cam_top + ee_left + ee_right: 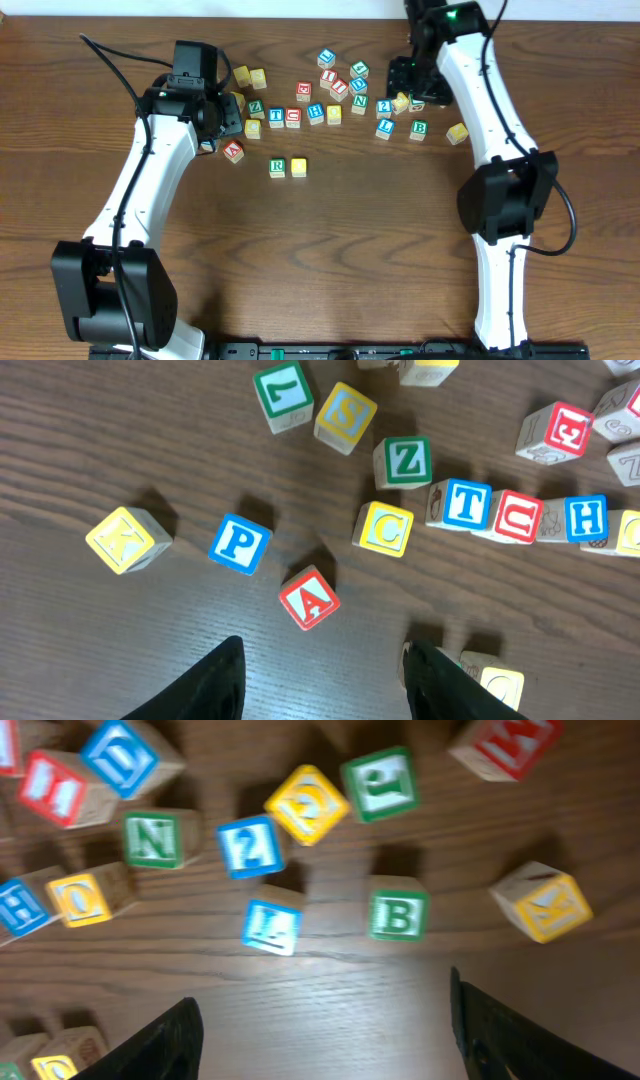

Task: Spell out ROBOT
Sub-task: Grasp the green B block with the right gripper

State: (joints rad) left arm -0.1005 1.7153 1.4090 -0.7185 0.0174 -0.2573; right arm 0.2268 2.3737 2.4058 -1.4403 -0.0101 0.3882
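A green R block (277, 167) and a yellow block (298, 167) sit side by side below the scattered pile; the yellow one shows beside my right finger in the left wrist view (503, 685). A green B block (398, 915), (419, 128) lies just ahead of my right gripper (325, 1040), (405, 90), which is open and empty above the wood. A yellow O block (80, 898) and a blue T block (466, 503) lie in the pile. My left gripper (325, 680), (228, 115) is open and empty near a red A block (309, 598).
Several other letter blocks lie across the far middle of the table: a blue P (240, 543), yellow K (125, 540), yellow C (383, 528), green Z (404, 461), blue L (270, 927), green N (152, 838) and another yellow K (545, 902).
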